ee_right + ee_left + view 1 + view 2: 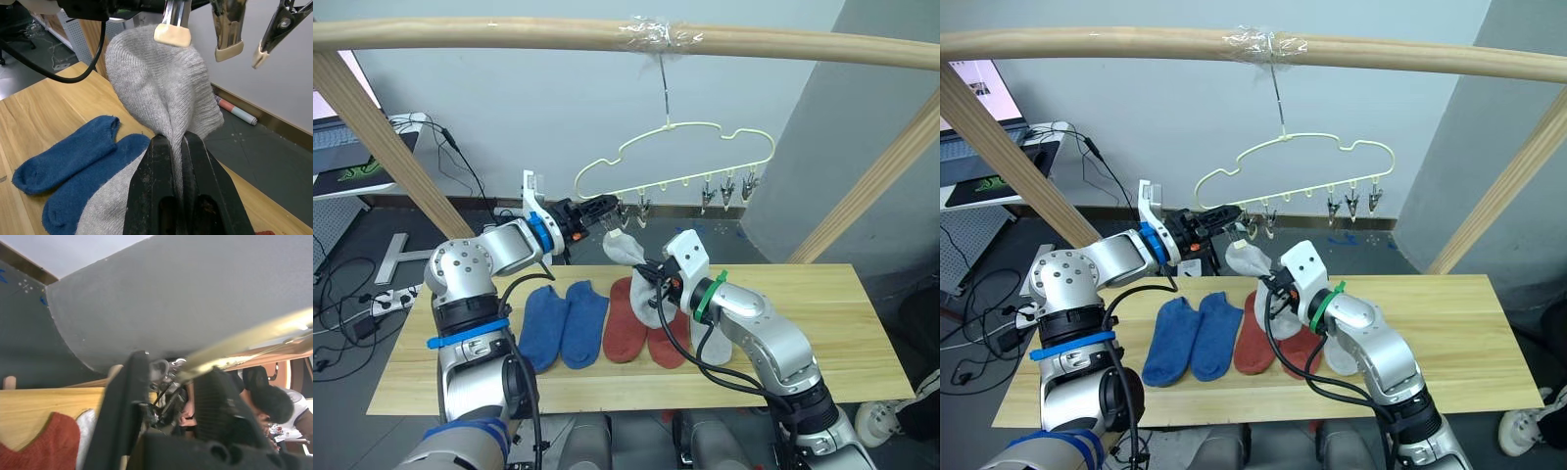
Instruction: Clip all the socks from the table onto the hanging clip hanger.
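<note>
held sock: light grey sock [161,93] was pinched in the right gripper [177,147], fingers clenched on the knit partway down, top end raised
key relation: sock's top edge lay straight above the right gripper, touching or just under the leftmost clip [172,30] of the clip hanger [700,157]; whether the clip had bitten the fabric can't be told
sock axis: long axis ran near vertical, upper end pointing up at the clip, lower part hanging down past the fingers toward the table [822,313]
left gripper: left gripper [599,210] was up at the hanger's left clip group, fingers around a clip and part of the wire; truly gripped, or being let go, can't be told
nearer arm: left was nearer the clip, right was the one carrying the sock
next move (judgement): needed the right gripper to let go of the sock
remaining socks: blue pair [563,323] lay flat side by side, long axes front-to-back; rust-red pair [631,328] just beside them to the right; second grey sock [715,345] partly hidden under the right arm
progress (judgement): early; other clips [729,188] hung bare
</note>
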Motion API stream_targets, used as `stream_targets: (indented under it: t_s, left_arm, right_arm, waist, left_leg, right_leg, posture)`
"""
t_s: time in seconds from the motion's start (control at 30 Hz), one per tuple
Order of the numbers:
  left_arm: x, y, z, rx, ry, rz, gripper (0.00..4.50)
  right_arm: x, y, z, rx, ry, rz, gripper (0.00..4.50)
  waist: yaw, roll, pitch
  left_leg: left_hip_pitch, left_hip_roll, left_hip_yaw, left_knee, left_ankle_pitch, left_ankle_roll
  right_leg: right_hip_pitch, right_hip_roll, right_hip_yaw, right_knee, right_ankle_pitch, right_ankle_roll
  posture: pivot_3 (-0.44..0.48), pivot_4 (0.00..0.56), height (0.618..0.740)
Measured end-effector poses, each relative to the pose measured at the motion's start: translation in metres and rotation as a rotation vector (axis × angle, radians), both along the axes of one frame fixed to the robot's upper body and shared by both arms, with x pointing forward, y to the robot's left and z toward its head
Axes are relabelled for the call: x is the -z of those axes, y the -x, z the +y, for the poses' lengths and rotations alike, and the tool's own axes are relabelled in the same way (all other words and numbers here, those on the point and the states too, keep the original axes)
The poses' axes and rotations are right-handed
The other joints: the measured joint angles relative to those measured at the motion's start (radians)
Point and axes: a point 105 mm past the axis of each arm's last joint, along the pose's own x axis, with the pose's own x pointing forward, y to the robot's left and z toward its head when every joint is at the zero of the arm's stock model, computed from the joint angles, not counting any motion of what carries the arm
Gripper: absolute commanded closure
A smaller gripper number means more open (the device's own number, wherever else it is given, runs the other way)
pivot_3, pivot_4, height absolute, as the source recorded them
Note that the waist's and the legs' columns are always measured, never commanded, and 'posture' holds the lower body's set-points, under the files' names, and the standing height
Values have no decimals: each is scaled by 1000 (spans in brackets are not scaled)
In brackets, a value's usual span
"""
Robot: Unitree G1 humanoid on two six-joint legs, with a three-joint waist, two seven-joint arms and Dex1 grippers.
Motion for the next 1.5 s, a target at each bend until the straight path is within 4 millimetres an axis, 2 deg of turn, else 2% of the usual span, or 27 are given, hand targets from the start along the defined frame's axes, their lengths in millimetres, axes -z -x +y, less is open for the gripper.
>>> stream_targets:
  t_s: [0.17, 0.3, 0.53, 0.77, 0.87, 1.03, 1.07, 1.2, 1.23, 1.3, 1.4, 1.43, 1.5]
  left_arm:
    - [0, 4, 14, -14, -21, 10, 34]
    - [-1, 18, 30, 10, -45, -2, 12]
    - [-24, 42, 41, 125, -49, -80, 12]
    - [-18, 48, 42, 138, -96, -87, 12]
    - [-13, 50, 52, 110, -168, -93, 0]
    - [-12, 44, 66, 41, -246, -140, 0]
    - [-11, 41, 67, 20, -276, -158, 0]
    - [3, 38, 69, -17, -409, -221, 0]
    - [7, 38, 67, -16, -449, -242, 0]
    - [14, 41, 60, 3, -562, -315, 0]
    - [20, 43, 41, 24, -624, -419, 0]
    - [18, 41, 36, 7, -618, -448, 402]
    - [16, 35, 25, -46, -605, -523, 925]
  right_arm:
    - [-1, -2, 1, -2, -1, -4, 4500]
    - [-1, -5, 4, -11, -5, 2, 4500]
    - [0, -8, 13, -32, -31, 23, 4500]
    - [0, -8, 18, -42, -44, 28, 4500]
    - [-1, -7, 22, -57, -73, 45, 3682]
    - [0, 4, 33, -133, -117, 111, 1882]
    - [3, 6, 31, -149, -89, 113, 1628]
    - [22, 14, 19, -150, -11, 134, 152]
    - [26, 13, 13, -135, 8, 138, 15]
    - [32, 11, -1, -87, 46, 124, 15]
    - [31, 8, -21, -30, 71, 86, 15]
    - [28, 7, -26, -18, 71, 72, 0]
    - [12, 8, -34, 1, 47, 15, 0]
  waist:
    - [0, -1, 4]
    - [-1, -2, 7]
    - [4, -2, 10]
    - [17, -2, 10]
    - [16, -2, 10]
    - [18, -2, 10]
    - [20, -2, 10]
    - [22, -2, 9]
    - [22, -2, 9]
    - [21, -2, 9]
    - [23, -2, 9]
    - [24, -2, 9]
    - [25, -3, 9]
  left_leg:
    - [-1, 0, 0, -1, 0, 0]
    - [0, 0, 0, -2, 0, 0]
    - [0, 1, 0, -3, 0, 0]
    - [0, 1, 0, -3, 0, 0]
    - [0, 1, 0, -5, 0, 0]
    - [-1, 1, 0, -6, 0, -1]
    - [-1, 1, 0, -6, 0, -1]
    - [-3, 0, 1, -6, 0, -1]
    - [-4, 0, 1, -6, 0, -1]
    - [-5, 0, 1, -6, 0, -1]
    - [-6, 1, 1, -5, 0, -1]
    - [-6, 1, 1, -5, 0, -1]
    - [-7, 0, 1, -4, 0, -1]
  right_leg:
    - [-1, 0, 0, 0, 0, 0]
    - [-1, 0, 0, 0, 0, 0]
    - [-1, 0, -1, 0, 0, 0]
    - [-2, 0, -1, -1, 0, -1]
    - [-3, 0, -1, 0, -1, -2]
    - [-4, 0, -1, 0, -1, -2]
    - [-4, -1, -1, -1, -1, -2]
    - [-4, -2, -1, -3, -1, -2]
    - [-5, -2, -1, -3, -1, -2]
    - [-5, -2, -1, -4, -1, -2]
    - [-5, -2, -2, -5, -1, -2]
    - [-5, -2, -2, -5, -1, -2]
    - [-5, -2, -1, -6, 0, 0]
  posture:
    - [168, 195, 740]
    - [180, 195, 740]
    - [206, 192, 740]
    - [211, 182, 740]
    - [211, 182, 740]
    - [211, 167, 740]
    - [208, 164, 740]
    - [203, 159, 740]
    - [200, 157, 740]
    - [195, 156, 740]
    - [187, 151, 740]
    - [187, 147, 740]
    - [174, 146, 740]
